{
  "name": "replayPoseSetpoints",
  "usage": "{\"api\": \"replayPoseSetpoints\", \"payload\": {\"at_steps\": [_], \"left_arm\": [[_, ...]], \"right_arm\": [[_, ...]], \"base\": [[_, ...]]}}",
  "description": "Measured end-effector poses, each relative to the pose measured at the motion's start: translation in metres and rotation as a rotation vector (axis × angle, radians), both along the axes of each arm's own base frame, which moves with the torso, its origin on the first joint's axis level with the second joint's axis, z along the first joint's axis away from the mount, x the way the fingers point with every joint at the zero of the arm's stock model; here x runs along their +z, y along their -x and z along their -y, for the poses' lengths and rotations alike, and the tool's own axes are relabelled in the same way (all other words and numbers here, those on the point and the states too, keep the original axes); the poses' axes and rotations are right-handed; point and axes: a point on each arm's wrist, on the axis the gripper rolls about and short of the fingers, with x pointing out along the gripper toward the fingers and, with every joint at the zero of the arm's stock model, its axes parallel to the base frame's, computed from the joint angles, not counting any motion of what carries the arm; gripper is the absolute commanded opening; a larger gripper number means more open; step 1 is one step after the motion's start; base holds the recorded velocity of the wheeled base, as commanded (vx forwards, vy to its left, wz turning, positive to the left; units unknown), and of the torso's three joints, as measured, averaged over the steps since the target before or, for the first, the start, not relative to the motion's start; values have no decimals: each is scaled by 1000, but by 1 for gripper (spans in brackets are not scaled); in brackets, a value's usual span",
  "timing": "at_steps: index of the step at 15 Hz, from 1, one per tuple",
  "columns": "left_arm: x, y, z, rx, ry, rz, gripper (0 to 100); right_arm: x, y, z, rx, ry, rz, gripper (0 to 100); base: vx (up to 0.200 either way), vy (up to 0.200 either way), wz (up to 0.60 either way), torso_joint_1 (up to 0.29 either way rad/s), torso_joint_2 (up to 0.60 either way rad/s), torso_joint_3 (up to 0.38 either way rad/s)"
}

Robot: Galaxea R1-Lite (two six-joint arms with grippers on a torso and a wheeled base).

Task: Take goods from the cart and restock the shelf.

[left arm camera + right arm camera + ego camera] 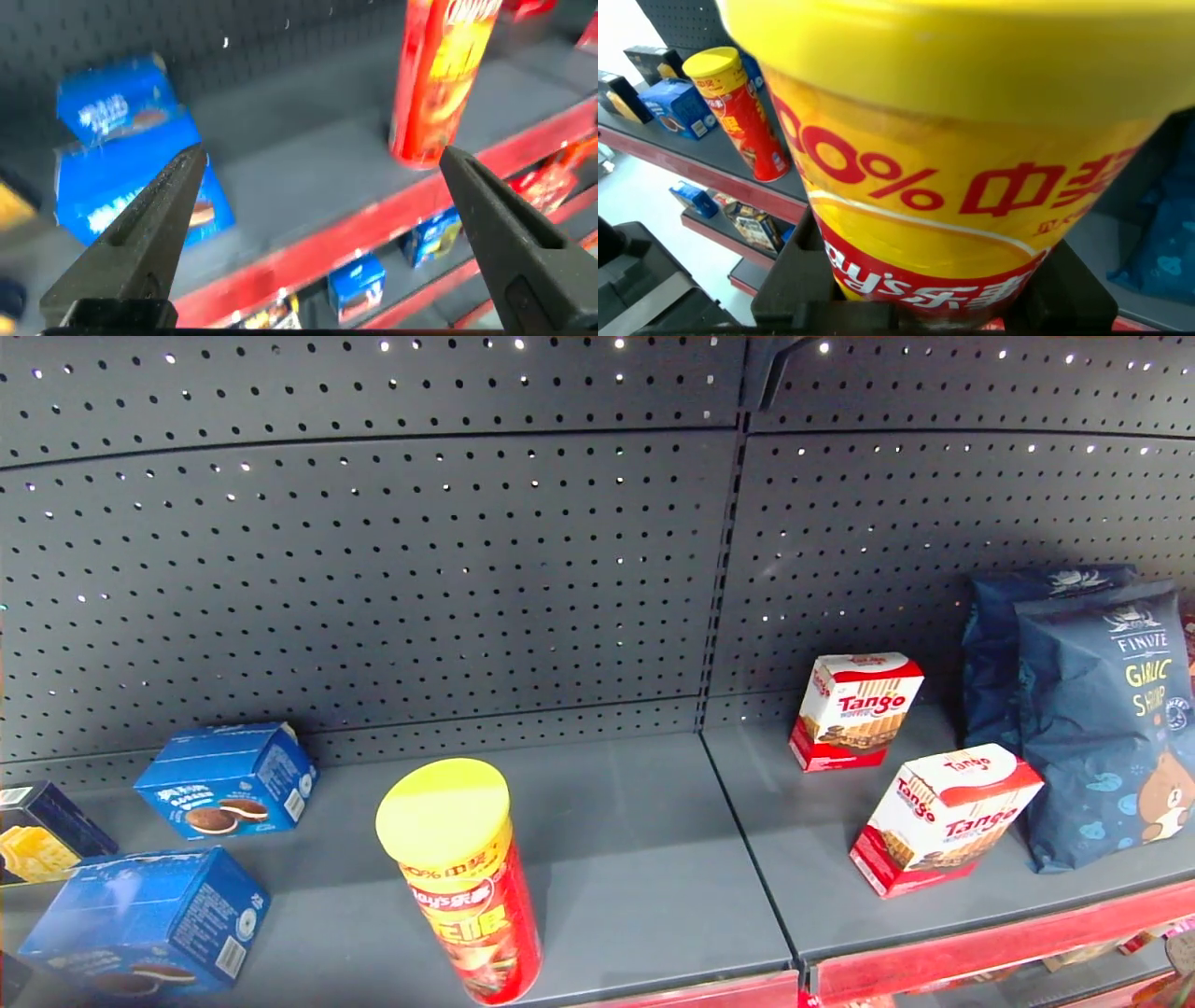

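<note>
A red chip can with a yellow lid [462, 877] stands upright near the front edge of the grey shelf [616, 859]; it also appears as the can [437, 84] and the can [738, 112]. My left gripper [322, 159] hangs open in front of the shelf edge, between that can and the blue cookie boxes [131, 177], with nothing between its fingers. My right gripper [934, 313] is shut on a second yellow-and-red chip can [952, 159], held close to the camera, off to the side of the shelf.
Two blue cookie boxes [229, 779] and a dark box [42, 831] stand at the shelf's left. At its right are two red-and-white wafer boxes [943, 817] and dark blue snack bags [1102, 709]. A pegboard wall [467, 569] backs the shelf. Lower shelves hold more goods [360, 285].
</note>
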Motion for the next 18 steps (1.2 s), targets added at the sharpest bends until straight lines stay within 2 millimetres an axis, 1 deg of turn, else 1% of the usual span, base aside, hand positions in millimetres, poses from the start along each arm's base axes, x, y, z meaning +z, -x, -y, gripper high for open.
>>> {"api": "replayPoseSetpoints", "payload": {"at_steps": [3, 5, 6, 8, 14, 16, 18], "left_arm": [[-25, -4, 0, 25, -10, -27, 100], [-34, -4, -1, 73, -14, -60, 100], [-36, -5, -2, 129, 5, -77, 100], [-37, -4, -2, 127, 48, -91, 100], [-37, -4, -2, 126, 61, -93, 100], [-37, -4, -2, 126, 60, -94, 100], [-37, -4, -2, 126, 60, -94, 100]], "right_arm": [[-1, 1, 1, 3, -3, 3, 0], [-1, 1, 0, 27, -2, 3, 0], [-1, 1, -1, 69, 0, 3, 0], [1, 0, -4, 117, 4, 0, 0], [-4, -11, -15, 110, 44, -41, 0], [0, -16, -20, 106, 39, -37, 0], [6, -25, -29, 104, 19, -17, 0]], "base": [[0, 0, 0, 0, 0, 0], [0, 0, 0, 0, 0, 0], [0, 0, 0, 0, 0, 0], [0, 0, 0, 0, 0, 0], [0, 0, 0, 0, 0, 0], [0, 0, 0, 0, 0, 0], [0, 0, 0, 0, 0, 0]]}}
